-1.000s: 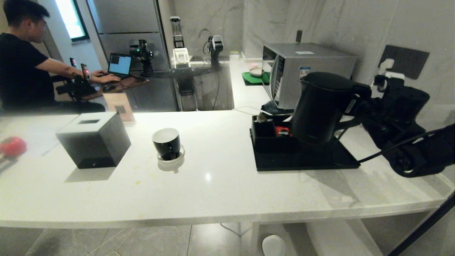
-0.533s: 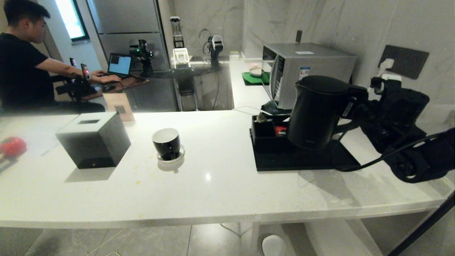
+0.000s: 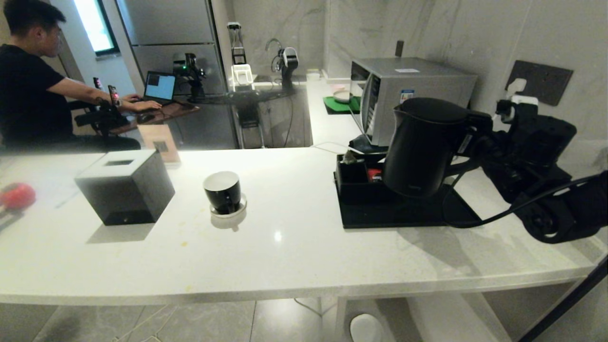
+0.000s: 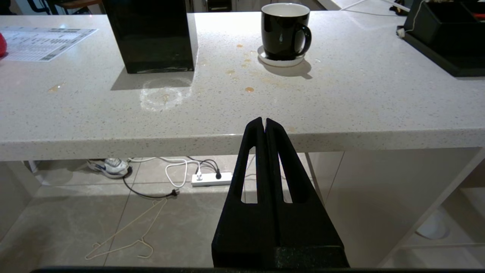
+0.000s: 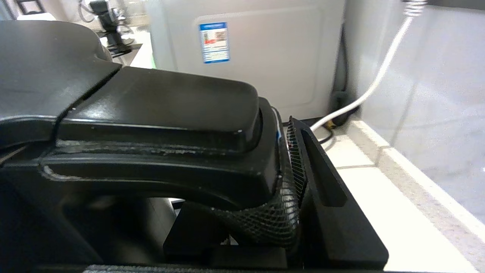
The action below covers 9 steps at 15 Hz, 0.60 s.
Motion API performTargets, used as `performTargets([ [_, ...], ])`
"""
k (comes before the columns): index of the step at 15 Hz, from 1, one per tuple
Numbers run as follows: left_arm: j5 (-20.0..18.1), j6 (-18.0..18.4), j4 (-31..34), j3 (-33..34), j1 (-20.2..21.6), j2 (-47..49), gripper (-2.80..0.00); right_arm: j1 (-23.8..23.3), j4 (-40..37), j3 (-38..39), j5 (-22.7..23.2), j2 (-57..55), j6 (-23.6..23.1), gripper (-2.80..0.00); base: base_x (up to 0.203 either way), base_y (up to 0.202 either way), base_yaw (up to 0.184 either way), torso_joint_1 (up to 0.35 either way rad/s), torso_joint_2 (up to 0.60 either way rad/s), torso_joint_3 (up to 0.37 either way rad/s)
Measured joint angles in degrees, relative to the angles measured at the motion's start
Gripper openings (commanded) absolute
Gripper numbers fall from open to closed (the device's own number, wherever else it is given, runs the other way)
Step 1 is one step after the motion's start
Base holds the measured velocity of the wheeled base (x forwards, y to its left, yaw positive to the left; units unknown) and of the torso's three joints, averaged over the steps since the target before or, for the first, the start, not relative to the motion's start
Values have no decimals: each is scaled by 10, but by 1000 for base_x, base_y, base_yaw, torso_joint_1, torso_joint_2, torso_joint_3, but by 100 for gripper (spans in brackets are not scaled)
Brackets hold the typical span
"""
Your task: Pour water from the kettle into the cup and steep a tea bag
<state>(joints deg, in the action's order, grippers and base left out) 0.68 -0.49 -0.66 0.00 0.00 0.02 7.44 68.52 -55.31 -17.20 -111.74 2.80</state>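
My right gripper [image 3: 479, 142] is clamped on the handle of the kettle [image 3: 422, 147], and in the right wrist view one finger [image 5: 322, 178] presses against the handle's outer side. The kettle hangs tilted a little above the black tray [image 3: 403, 213], its spout side toward the cup, and its body hides part of the tray's compartment box, where I can make out a small red packet [image 3: 374, 174]. Behind it stands the grey microwave [image 3: 413, 90] against the marble wall. The cup [image 3: 222, 191] sits upright on its white saucer [image 3: 235, 211], well apart from the kettle, near the middle of the white counter [image 3: 285, 256], with the black tissue box [image 3: 124, 186] further toward my left. My left gripper [image 4: 264, 125] is parked below the counter's front edge, fingers pressed together with nothing between them. I cannot pick out the tea bag. A person [image 3: 33, 90] sits at a laptop in the background.
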Motion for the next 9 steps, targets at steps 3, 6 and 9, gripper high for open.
performTargets([
  [3, 0, 0, 0, 0, 0, 0, -280, 0, 2, 5, 0, 1, 0, -280, 0, 0, 0, 0, 0, 0],
  [6, 0, -1, 0, 0, 0, 0, -280, 0, -1, 17, -2, 4, -1, -280, 0, 0, 0, 0, 0, 0],
  [9, 0, -1, 0, 0, 0, 0, -280, 5, 1, 20, -1, 8, -1, -280, 0, 0, 0, 0, 0, 0],
])
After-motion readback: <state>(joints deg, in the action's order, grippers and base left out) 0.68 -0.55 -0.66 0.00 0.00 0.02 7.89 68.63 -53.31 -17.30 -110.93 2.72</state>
